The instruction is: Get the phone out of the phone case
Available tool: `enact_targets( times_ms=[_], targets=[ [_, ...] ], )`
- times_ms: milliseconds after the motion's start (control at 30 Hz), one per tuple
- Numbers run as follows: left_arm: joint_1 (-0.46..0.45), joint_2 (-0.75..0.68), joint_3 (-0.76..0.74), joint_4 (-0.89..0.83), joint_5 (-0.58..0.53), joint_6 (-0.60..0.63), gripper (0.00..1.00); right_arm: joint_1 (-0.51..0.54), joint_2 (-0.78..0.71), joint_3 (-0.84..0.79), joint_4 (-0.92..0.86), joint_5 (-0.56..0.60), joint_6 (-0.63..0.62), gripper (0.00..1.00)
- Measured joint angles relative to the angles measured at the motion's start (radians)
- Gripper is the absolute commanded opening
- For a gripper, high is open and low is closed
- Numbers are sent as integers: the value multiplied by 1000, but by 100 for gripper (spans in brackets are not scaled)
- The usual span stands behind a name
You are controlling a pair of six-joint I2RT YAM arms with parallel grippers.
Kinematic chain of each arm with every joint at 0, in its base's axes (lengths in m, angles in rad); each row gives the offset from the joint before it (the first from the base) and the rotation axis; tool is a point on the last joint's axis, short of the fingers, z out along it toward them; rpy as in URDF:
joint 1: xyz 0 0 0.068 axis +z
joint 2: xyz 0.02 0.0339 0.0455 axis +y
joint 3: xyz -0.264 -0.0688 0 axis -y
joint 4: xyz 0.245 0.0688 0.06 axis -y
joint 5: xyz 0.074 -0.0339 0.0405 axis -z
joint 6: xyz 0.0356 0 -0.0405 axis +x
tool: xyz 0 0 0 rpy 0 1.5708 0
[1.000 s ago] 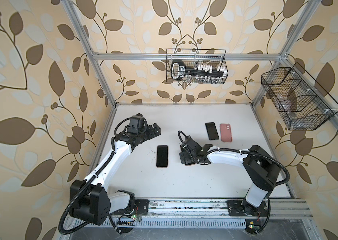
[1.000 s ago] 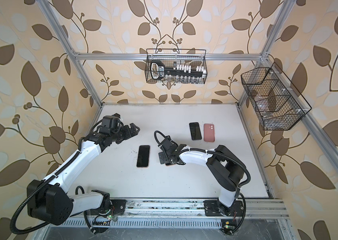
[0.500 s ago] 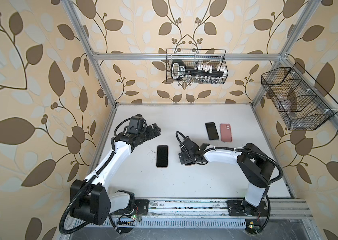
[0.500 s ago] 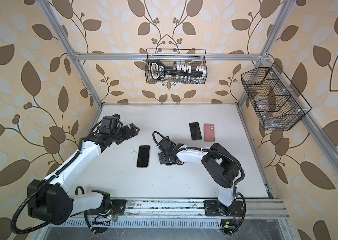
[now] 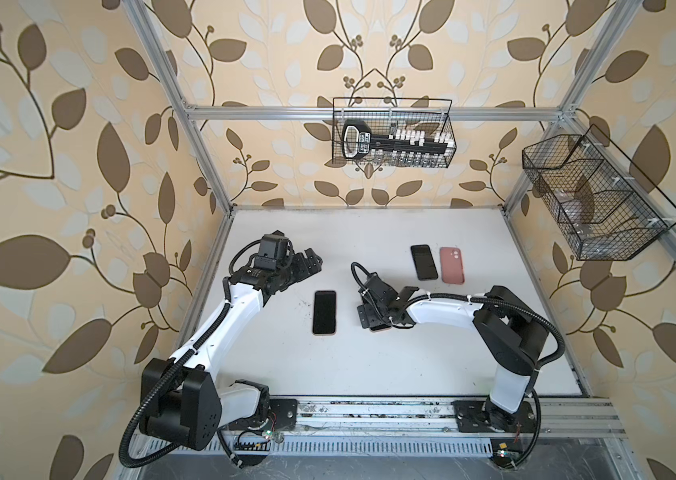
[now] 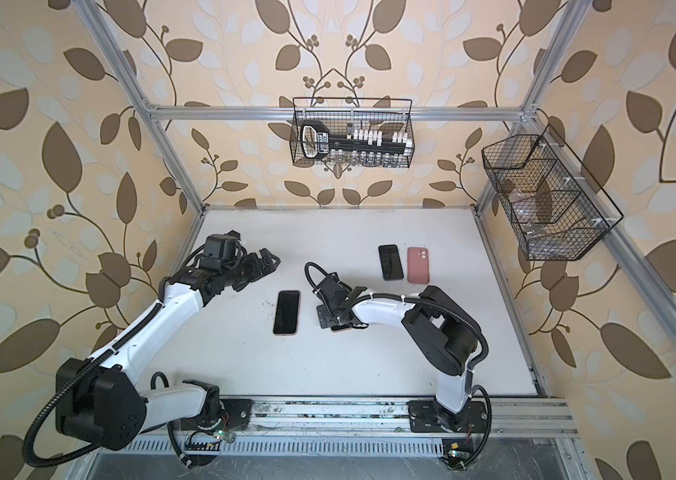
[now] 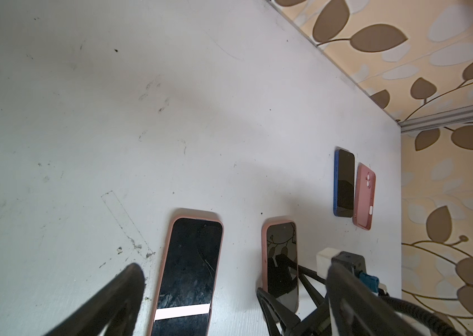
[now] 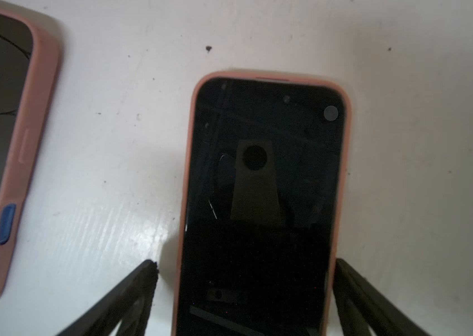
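table [image 5: 369, 365]: white top, scuffed and speckled, is stretching between the two arm bases at the near edge and the far wall
cased phone [image 8: 261, 189]: is lying flat and screen up near the middle of the table, sitting fully inside its pink case [image 8: 188, 174]; in both top views the arm above is hiding most of it
right gripper [image 8: 245, 266]: is hanging low over the cased phone with its jaws spread wide on either side, clasping nothing; one finger [image 8: 130, 293] is standing clear of the pink case, the other is sitting just beside the opposite rim, contact there impossible to tell
left gripper [image 5: 312, 264]: is hovering over the far left of the table, jaws fully apart and empty, well apart from every phone
second cased phone [image 5: 324, 312]: is lying screen up just left of the right gripper, likewise wrapped in pink
bare phone [image 5: 424, 262]: blue-edged, is lying screen up toward the far right
empty case [image 5: 452, 264]: pink, is lying back up just right of the bare phone
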Motion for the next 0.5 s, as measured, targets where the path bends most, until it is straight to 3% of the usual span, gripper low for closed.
enact_targets(
  times_ms=[500],
  targets=[
    [0, 2, -16, 31, 39, -35, 99, -2, 0, -1, -17, 24, -5, 85]
  ],
)
